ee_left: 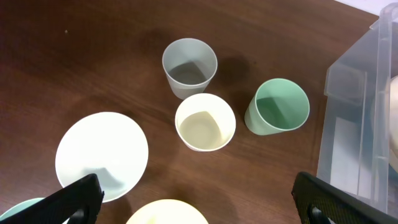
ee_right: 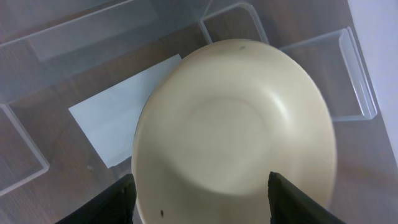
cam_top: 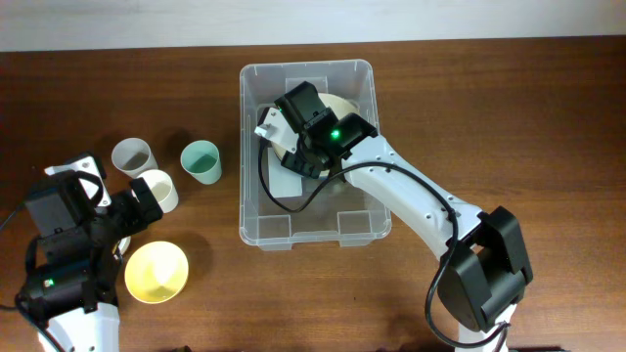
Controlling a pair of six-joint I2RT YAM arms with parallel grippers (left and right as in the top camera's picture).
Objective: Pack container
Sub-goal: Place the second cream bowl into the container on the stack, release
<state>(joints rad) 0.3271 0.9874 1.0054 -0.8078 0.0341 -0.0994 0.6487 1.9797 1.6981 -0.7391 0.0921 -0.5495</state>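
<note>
The clear plastic container point(cam_top: 250, 147) stands at the table's middle; its wall also shows at the right of the left wrist view point(ee_left: 354, 112). A cream bowl point(ee_right: 236, 124) lies inside it, partly over the white label point(ee_right: 106, 121), and shows in the overhead view point(cam_top: 339, 101) too. My right gripper point(ee_right: 199, 193) is open inside the container point(ee_right: 329, 74), fingers spread on either side of the bowl's near edge; in the overhead view point(cam_top: 298, 147) the wrist covers it. My left gripper point(ee_left: 199, 199) is open and empty above the table left of the container, also seen from overhead point(cam_top: 137, 210).
Left of the container stand a grey cup point(cam_top: 133, 155), a cream cup point(cam_top: 156, 190) and a green cup point(cam_top: 201, 160). A yellow bowl point(cam_top: 156, 272) sits near the front. The left wrist view adds a white bowl point(ee_left: 102, 155) and a teal rim point(ee_left: 18, 211).
</note>
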